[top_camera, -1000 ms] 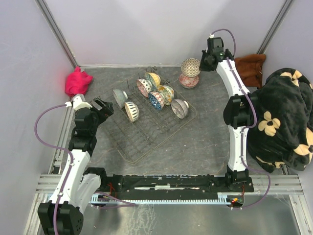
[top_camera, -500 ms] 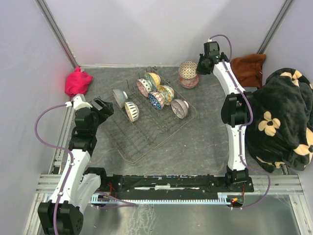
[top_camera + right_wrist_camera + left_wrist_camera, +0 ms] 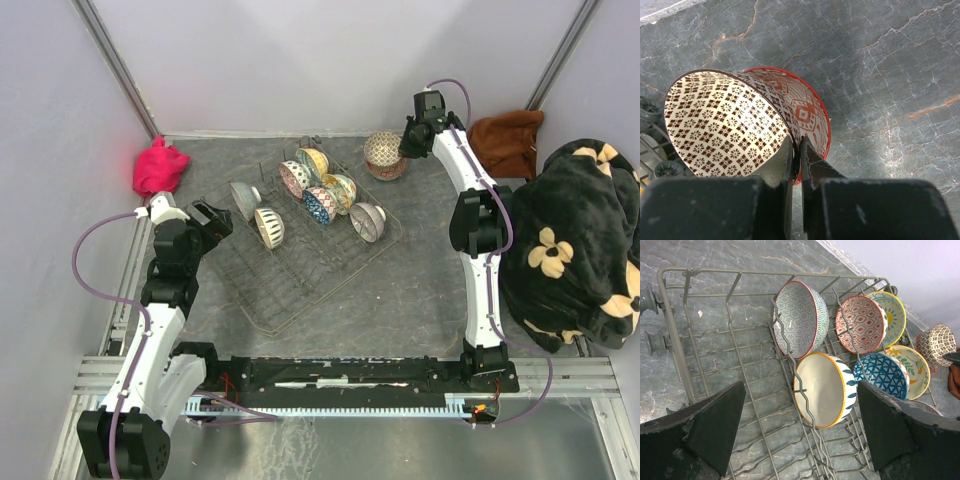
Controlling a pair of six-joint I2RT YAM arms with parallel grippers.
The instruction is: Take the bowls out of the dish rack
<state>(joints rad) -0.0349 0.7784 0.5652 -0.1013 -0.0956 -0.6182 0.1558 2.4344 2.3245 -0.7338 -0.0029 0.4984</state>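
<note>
Far right on the grey marbled bench (image 3: 430, 290), the right tool (image 3: 799, 145) is clamped on the rim of a glossy round lattice bowl (image 3: 725, 125). The bowl is patterned brown on cream and sits tilted inside a red bowl (image 3: 812, 112) with a diamond pattern. Left of them is the dark wire rack (image 3: 290, 300), a wide rectangle of thin tines. Seven glazed bowls (image 3: 822, 390) stand on edge at its far end. The left tool (image 3: 213, 222) hangs over the rack's left side, black fingers (image 3: 715, 425) spread wide apart, gripping nothing.
</note>
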